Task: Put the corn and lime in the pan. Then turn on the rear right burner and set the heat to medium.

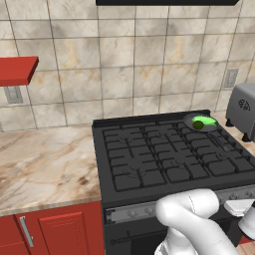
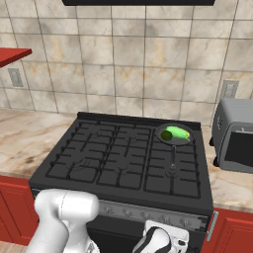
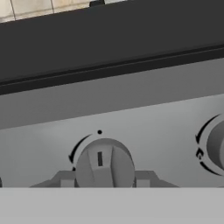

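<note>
grey knob [image 3: 104, 165] on the stove's front panel [image 3: 131, 113] sits between the gripper [image 3: 104, 180] fingers, jaws pinching it to turn the burner on. further right, corn [image 2: 181, 133] and lime [image 2: 167, 135] already lie in the pan [image 2: 174, 142] on the rear right burner [image 2: 175, 148], so only heat setting remains.

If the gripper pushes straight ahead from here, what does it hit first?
The stove knob. The gripper is shut on it, fingers at either side, so any push ahead probably presses the knob against the grey control panel behind it.

Base views flank arm, face stove [image 1: 164, 154] from the front; hand view close on knob [image 3: 104, 165].
</note>
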Available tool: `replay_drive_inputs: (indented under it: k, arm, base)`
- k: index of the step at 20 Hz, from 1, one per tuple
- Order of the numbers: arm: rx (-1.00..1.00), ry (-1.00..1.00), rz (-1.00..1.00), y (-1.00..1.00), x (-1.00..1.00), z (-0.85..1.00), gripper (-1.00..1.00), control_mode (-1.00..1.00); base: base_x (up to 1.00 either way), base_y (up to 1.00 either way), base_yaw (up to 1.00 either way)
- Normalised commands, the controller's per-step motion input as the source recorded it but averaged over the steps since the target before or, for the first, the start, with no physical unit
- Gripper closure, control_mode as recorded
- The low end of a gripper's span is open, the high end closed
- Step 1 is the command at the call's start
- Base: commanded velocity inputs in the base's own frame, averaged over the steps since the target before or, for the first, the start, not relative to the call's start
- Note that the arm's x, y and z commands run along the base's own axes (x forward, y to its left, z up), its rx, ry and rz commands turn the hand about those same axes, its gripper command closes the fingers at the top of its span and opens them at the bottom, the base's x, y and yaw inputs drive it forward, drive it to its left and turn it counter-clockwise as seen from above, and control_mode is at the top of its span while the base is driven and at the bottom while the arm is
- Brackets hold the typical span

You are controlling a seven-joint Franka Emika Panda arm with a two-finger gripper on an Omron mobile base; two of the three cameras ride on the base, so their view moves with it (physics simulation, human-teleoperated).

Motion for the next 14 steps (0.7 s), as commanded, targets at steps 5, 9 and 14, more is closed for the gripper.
replay_drive_inputs:
  k: [5,9,14]
  arm:
    - [-0.18,-0.03,0.0,0.0,0.0,-0.04,1.0,-1.0]
    - [-0.24,0.0,0.0,0.0,0.0,0.0,1.0,-1.0]
    - [-0.21,0.03,0.0,0.0,0.02,0.0,1.0,-1.0]
  base:
    - [0.0,0.0,0.0]
    - [0.0,0.0,0.0]
    - [0.0,0.0,0.0]
